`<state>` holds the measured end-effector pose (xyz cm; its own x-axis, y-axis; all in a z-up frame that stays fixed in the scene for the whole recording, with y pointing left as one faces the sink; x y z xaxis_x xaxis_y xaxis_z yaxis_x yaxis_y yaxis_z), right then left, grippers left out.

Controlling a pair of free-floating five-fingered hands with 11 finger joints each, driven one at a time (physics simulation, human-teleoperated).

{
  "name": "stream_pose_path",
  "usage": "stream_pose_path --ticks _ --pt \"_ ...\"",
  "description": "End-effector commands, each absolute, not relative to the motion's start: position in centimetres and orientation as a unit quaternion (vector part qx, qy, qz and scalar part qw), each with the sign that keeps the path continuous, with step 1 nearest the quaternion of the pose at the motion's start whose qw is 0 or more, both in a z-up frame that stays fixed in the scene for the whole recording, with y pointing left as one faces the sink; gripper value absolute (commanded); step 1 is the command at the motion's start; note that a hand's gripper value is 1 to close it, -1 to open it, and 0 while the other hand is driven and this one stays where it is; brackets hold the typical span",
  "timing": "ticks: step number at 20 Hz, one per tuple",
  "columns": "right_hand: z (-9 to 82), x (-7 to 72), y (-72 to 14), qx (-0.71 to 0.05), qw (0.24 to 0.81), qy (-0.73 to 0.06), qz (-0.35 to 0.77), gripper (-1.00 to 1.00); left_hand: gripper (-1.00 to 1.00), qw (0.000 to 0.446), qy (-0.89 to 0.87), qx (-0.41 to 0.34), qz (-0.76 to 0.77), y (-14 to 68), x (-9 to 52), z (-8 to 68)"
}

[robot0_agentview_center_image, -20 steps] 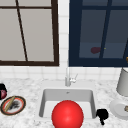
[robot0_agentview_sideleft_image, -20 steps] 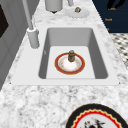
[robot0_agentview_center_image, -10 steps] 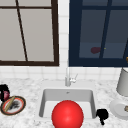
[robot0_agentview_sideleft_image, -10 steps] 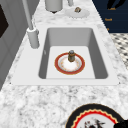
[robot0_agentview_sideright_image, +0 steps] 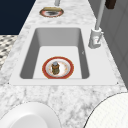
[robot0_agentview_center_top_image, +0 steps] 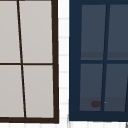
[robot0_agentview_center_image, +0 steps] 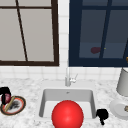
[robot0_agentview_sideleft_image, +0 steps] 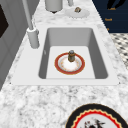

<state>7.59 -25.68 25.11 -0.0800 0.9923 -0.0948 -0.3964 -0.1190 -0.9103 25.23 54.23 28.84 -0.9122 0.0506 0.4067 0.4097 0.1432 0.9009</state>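
My left hand hovers at the far left over the rim of a dark-rimmed patterned plate, with a small reddish thing right under it. My right hand hangs at the sink's front right corner, touching nothing that I can make out. The sink holds a red-rimmed plate with a small brown bottle upright on it; the right side view also has this plate and bottle. A big red round shape covers the sink's front in the front view.
The faucet stands behind the sink. On the right counter are a grey canister and a white plate with a small brown item. Marble counter runs on both sides, with glass-fronted cabinets above.
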Motion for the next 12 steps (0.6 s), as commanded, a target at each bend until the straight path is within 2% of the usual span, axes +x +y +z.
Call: stream_pose_path --ticks 1,3,6,12 --pt "25.1 7.6 -25.7 -0.399 0.549 -0.374 0.633 0.00 1.00 0.133 -0.729 -0.141 -0.656 52.8 23.3 31.2" --pt "25.1 7.6 -25.7 -0.399 0.549 -0.374 0.633 0.00 1.00 0.127 -0.731 -0.136 -0.656 51.9 23.0 32.0" --pt "25.1 7.6 -25.7 -0.399 0.549 -0.374 0.633 0.00 1.00 0.155 -0.732 -0.144 -0.648 50.5 24.8 30.2" --pt "25.1 7.6 -25.7 -0.399 0.549 -0.374 0.633 0.00 1.00 0.155 -0.738 -0.159 -0.637 49.3 25.9 28.2"
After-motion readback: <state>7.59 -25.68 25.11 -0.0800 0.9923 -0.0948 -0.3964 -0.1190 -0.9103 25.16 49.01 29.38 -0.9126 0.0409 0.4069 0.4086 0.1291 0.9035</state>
